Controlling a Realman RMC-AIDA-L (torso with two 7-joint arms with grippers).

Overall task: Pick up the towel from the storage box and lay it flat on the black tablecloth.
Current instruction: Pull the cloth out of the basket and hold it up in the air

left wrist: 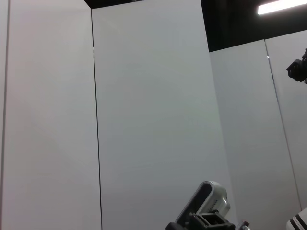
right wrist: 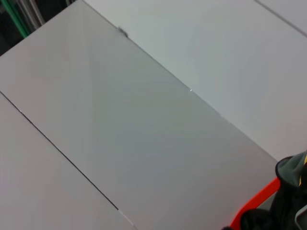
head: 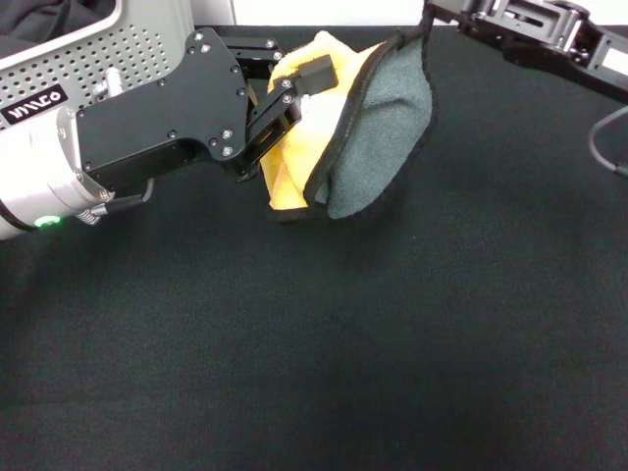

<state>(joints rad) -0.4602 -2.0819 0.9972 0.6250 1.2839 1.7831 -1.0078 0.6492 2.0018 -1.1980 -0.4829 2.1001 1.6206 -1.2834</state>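
Two grippers hold my towel (head: 368,128) above the black tablecloth (head: 314,343): left gripper (head: 294,88) clamps it, right gripper (head: 429,27) pinches a corner. Out of the storage box (head: 108,44); flattening remains.

Towel (head: 334,128) yellow and grey-green; tablecloth (head: 314,343) black.

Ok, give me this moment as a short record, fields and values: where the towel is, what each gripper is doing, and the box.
towel: bunched, yellow and grey-green faces both showing, lower edge above the tablecloth, not flat
left gripper: shut on the towel's yellow side, beside the box
right gripper: at the towel's top far corner, seemingly pinching its edge
box: far left corner, towel already out
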